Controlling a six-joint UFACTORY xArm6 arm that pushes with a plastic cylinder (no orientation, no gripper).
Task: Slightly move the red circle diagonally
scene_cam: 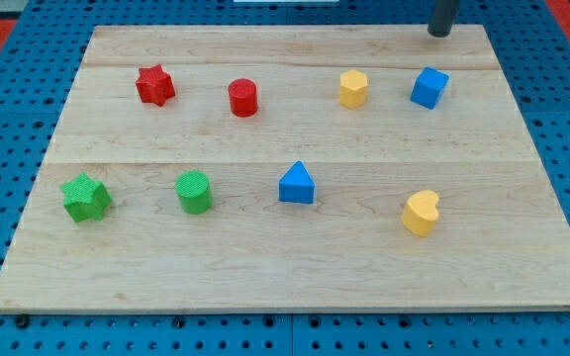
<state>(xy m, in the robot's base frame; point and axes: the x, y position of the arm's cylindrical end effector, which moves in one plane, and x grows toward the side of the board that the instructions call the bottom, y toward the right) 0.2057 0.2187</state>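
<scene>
The red circle (242, 97) stands upright on the wooden board (295, 262), in the upper row left of centre. A red star (153, 85) sits to its left. My tip (439, 33) is at the view's top right, near the board's far edge, far to the right of the red circle and just above the blue cube (428, 87). It touches no block.
A yellow hexagon (353, 88) lies between the red circle and the blue cube. In the lower row are a green star (85, 197), a green circle (194, 191), a blue triangle (297, 184) and a yellow heart (421, 212). Blue pegboard surrounds the board.
</scene>
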